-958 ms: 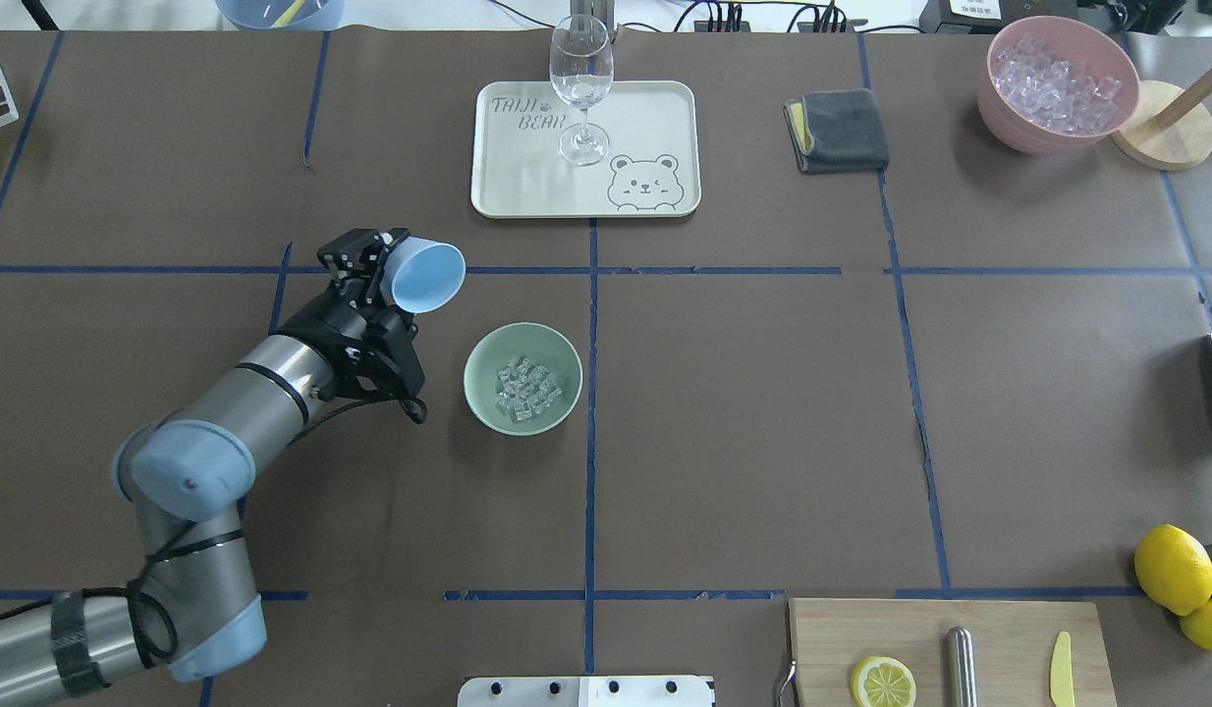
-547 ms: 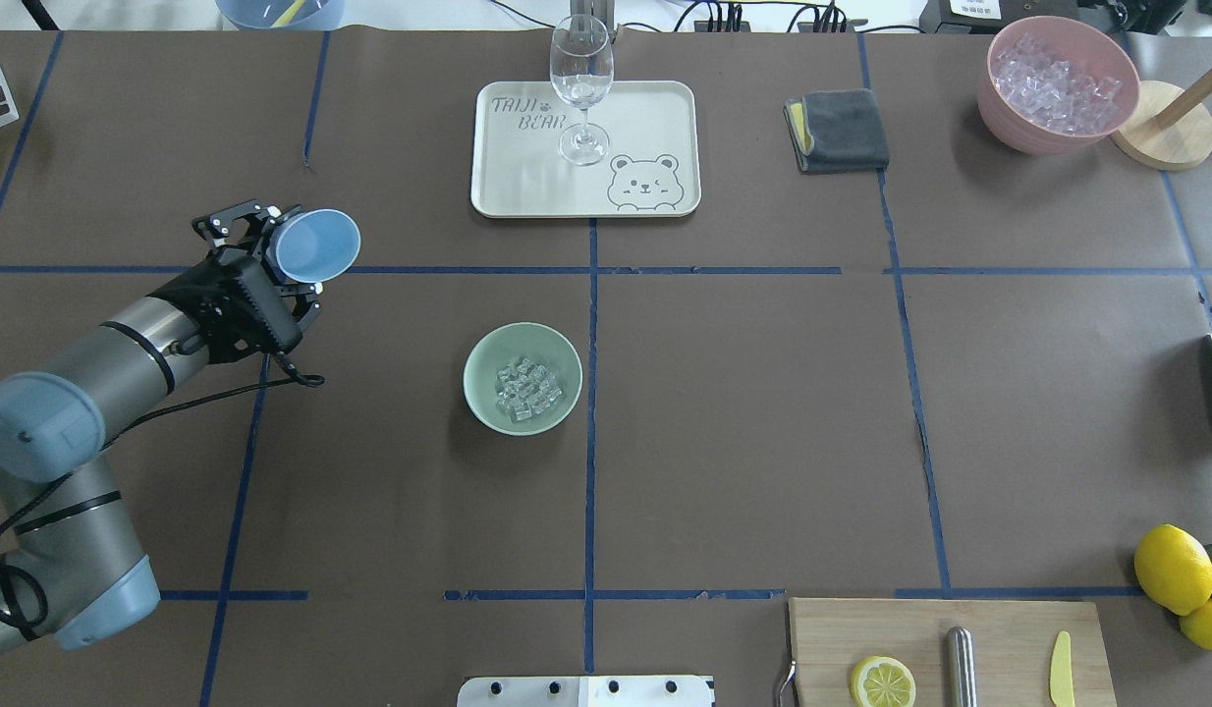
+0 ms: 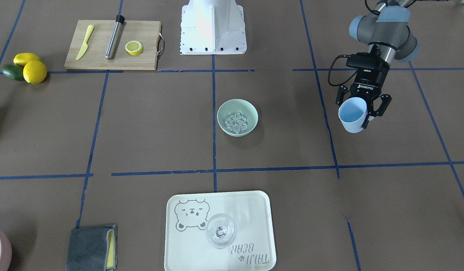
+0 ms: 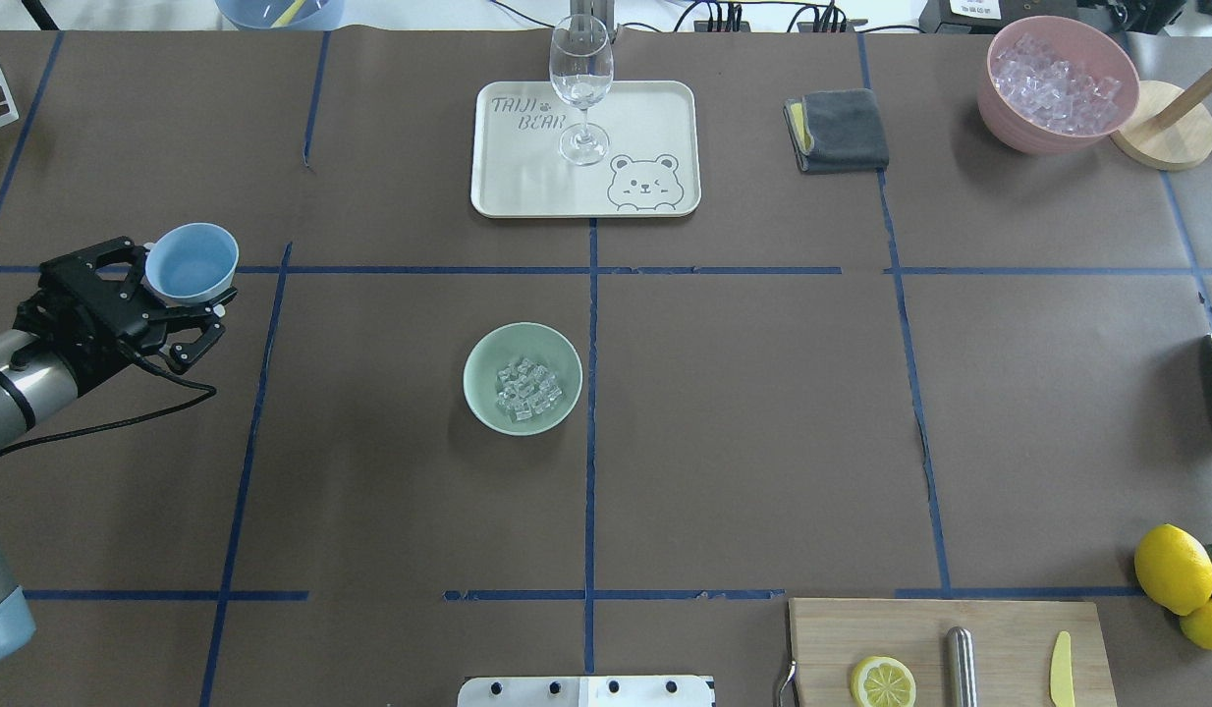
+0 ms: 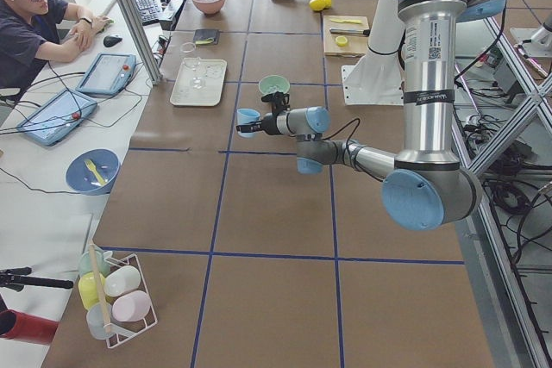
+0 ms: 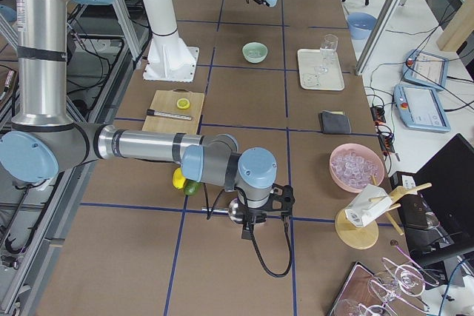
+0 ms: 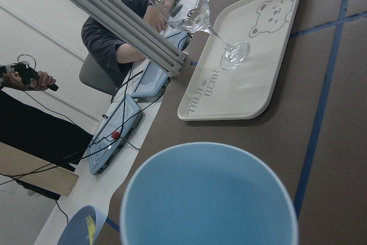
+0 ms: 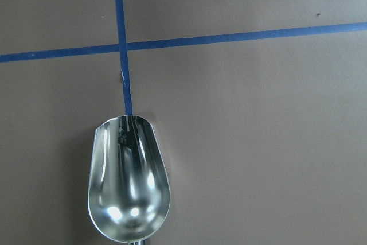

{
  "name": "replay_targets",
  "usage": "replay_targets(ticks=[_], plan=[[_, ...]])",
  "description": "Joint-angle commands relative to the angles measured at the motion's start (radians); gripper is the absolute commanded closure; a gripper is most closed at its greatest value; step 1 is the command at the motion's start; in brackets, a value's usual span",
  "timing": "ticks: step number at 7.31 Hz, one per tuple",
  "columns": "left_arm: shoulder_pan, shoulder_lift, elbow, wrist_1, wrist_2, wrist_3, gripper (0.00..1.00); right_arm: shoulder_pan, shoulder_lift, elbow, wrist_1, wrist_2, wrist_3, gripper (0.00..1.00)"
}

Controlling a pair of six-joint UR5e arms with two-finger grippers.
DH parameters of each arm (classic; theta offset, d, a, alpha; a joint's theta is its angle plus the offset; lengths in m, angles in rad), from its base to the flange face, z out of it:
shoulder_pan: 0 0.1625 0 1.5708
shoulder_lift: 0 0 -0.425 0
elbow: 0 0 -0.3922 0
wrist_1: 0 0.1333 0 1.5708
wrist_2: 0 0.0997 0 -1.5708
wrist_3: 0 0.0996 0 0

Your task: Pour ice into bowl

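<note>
**Ice lies in the bowl; empty cup held off at nine o'clock**

Seen from overhead, the left gripper (image 3: 359,110) is clamped across the wall of a light blue cup (image 4: 192,262). The cup is held mouth up above the table, and the wrist view shows it empty. It hangs well apart from the bowl (image 4: 474,359), at about the bowl's nine to ten o'clock.

The ice (image 4: 527,386) sits heaped in the middle of the bowl, so the pour looks done.

The cubes are probably hard, slick and loose. They are best moved inside a vessel, never pinched. The bowl looks light and stiff with smooth sides, so the rim is the place to grip it.

Far out at three o'clock, the right gripper (image 6: 254,212) hangs over a metal scoop (image 8: 129,182). Its fingers are open and do not hold the scoop.
</note>
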Motion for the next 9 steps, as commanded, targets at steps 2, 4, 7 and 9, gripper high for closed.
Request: replay_targets(ticks=[2,4,7,9], plan=[[-0.001,0.130,0.048,-0.138,-0.027,-0.465,1.00,0.000,0.000,-0.002,0.001,0.002,0.006,0.00],[0.011,0.132,0.138,-0.156,0.230,-0.638,1.00,0.000,0.000,-0.003,0.001,0.002,0.004,0.00],[0.049,0.129,0.209,-0.154,0.321,-0.661,1.00,0.000,0.000,-0.002,0.001,0.002,0.004,0.00],[0.150,0.123,0.252,-0.148,0.408,-0.741,1.00,0.000,0.000,-0.002,0.001,0.000,0.004,0.00]])
